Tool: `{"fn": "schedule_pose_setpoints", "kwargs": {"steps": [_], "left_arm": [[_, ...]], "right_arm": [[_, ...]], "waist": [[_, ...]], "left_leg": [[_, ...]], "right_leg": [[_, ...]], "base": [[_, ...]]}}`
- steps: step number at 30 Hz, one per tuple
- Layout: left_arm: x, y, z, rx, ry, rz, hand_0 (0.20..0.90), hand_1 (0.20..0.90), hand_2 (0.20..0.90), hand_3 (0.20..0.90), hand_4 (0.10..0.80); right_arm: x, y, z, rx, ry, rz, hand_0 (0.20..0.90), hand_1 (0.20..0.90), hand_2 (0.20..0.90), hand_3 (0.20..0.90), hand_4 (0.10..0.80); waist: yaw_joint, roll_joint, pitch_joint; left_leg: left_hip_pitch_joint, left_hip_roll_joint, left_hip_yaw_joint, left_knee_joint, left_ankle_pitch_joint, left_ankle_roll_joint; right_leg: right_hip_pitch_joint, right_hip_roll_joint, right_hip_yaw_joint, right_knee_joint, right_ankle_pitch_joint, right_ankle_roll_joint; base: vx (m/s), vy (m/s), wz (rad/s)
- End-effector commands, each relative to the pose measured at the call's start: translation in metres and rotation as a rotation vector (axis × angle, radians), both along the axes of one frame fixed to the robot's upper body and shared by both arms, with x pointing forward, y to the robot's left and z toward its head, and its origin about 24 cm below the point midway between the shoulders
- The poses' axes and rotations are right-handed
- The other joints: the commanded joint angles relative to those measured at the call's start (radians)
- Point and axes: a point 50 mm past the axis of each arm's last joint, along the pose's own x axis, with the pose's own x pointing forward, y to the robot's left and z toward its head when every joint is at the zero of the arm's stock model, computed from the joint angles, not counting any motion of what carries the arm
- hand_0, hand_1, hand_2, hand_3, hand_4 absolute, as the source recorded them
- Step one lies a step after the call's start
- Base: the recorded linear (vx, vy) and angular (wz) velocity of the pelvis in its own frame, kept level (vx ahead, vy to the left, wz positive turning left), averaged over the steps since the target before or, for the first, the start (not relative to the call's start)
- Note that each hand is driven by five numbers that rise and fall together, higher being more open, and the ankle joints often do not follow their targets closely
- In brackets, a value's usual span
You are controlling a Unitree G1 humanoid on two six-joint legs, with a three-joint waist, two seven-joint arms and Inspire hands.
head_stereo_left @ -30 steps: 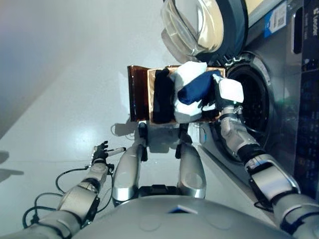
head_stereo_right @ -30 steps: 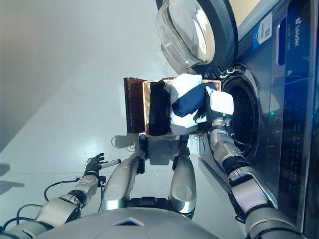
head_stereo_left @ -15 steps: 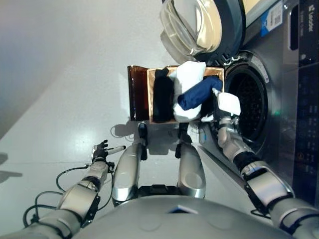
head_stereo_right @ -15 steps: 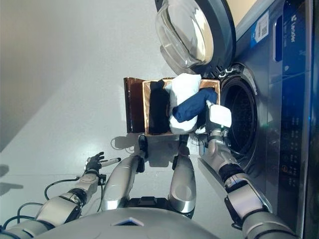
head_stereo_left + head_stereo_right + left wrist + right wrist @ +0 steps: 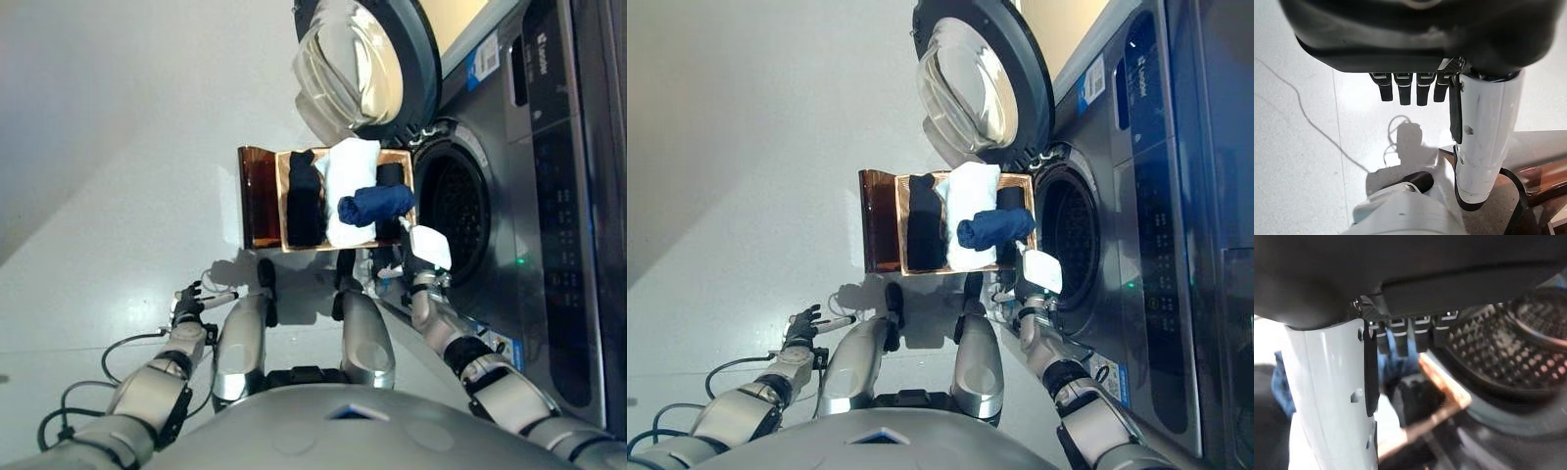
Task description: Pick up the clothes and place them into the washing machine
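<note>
A brown basket (image 5: 260, 196) stands on the floor in front of the washing machine. It holds a black cloth (image 5: 303, 196), a white cloth (image 5: 348, 186) and, on top at the machine's side, a rolled navy cloth (image 5: 375, 204). My right hand (image 5: 428, 250), with its white thumb cover, hovers just short of the basket's near corner by the drum opening (image 5: 446, 201). It is open and holds nothing. In the right wrist view the navy cloth (image 5: 1396, 360) shows past the fingers, untouched. My left hand (image 5: 191, 299) hangs idle and open low on the left.
The washer's round glass door (image 5: 348, 69) stands swung open beyond the basket. The machine's grey front and control panel (image 5: 558, 196) fill the right side. Pale floor (image 5: 118, 147) stretches to the left of the basket.
My right hand has drawn back from the navy cloth, which now lies on the basket's pile. The whole picture has shifted, so the camera moved too.
</note>
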Motion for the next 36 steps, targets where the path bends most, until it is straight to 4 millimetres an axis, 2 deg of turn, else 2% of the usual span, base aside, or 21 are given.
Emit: {"fn": "schedule_pose_setpoints", "kwargs": {"steps": [1, 7, 16, 24, 30, 36], "left_arm": [[-0.018, 0.002, -0.005, 0.031, 0.022, 0.041, 0.900, 0.900, 0.900, 0.900, 0.800], [-0.018, 0.001, -0.006, 0.021, 0.027, 0.048, 0.900, 0.900, 0.900, 0.900, 0.800], [-0.021, 0.001, -0.007, 0.010, 0.035, 0.061, 0.900, 0.900, 0.900, 0.900, 0.800], [-0.018, 0.001, -0.006, -0.002, 0.023, 0.067, 0.900, 0.900, 0.900, 0.900, 0.800], [-0.020, -0.001, -0.007, -0.018, 0.035, 0.070, 0.900, 0.900, 0.900, 0.900, 0.800], [-0.017, 0.001, -0.006, -0.022, 0.035, 0.072, 0.900, 0.900, 0.900, 0.900, 0.800]], "right_arm": [[0.037, -0.017, 0.053, -0.187, -0.280, 0.085, 0.900, 0.900, 0.900, 0.900, 0.800], [0.049, -0.021, 0.069, -0.289, -0.328, 0.113, 0.900, 0.900, 0.900, 0.900, 0.800], [0.060, -0.021, 0.079, -0.345, -0.350, 0.126, 0.900, 0.900, 0.900, 0.900, 0.800], [0.086, -0.033, 0.105, -0.503, -0.362, 0.129, 0.900, 0.900, 0.900, 0.900, 0.800], [0.097, -0.042, 0.115, -0.578, -0.341, 0.097, 0.900, 0.900, 0.900, 0.900, 0.800], [0.101, -0.053, 0.121, -0.609, -0.326, 0.045, 0.900, 0.900, 0.900, 0.900, 0.800]], "waist": [[-0.002, 0.047, -0.026], [0.006, 0.045, -0.032], [0.020, 0.049, -0.028], [0.045, 0.064, 0.005], [0.061, 0.074, 0.025], [0.061, 0.083, 0.042]], "left_leg": [[-0.051, 0.025, -0.076, -0.025, 0.036, -0.097], [-0.072, 0.024, -0.085, -0.026, 0.044, -0.099], [-0.104, 0.021, -0.094, -0.025, 0.055, -0.101], [-0.169, 0.022, -0.105, -0.010, 0.073, -0.107], [-0.214, 0.026, -0.113, 0.011, 0.074, -0.114], [-0.289, 0.030, -0.121, 0.105, 0.042, -0.118]], "right_leg": [[0.037, -0.033, 0.009, 0.063, -0.072, 0.033], [0.024, -0.036, 0.000, 0.061, -0.068, 0.032], [-0.003, -0.041, -0.009, 0.065, -0.063, 0.031], [-0.061, -0.039, -0.026, 0.093, -0.066, 0.022], [-0.099, -0.033, -0.035, 0.120, -0.081, 0.014], [-0.175, -0.028, -0.031, 0.224, -0.127, -0.002]], "base": [[0.000, 0.000, 0.00], [-0.008, -0.008, 0.05], [-0.010, -0.006, 0.05], [-0.025, -0.012, 0.05], [-0.011, -0.018, 0.08], [-0.015, -0.006, 0.06]]}}
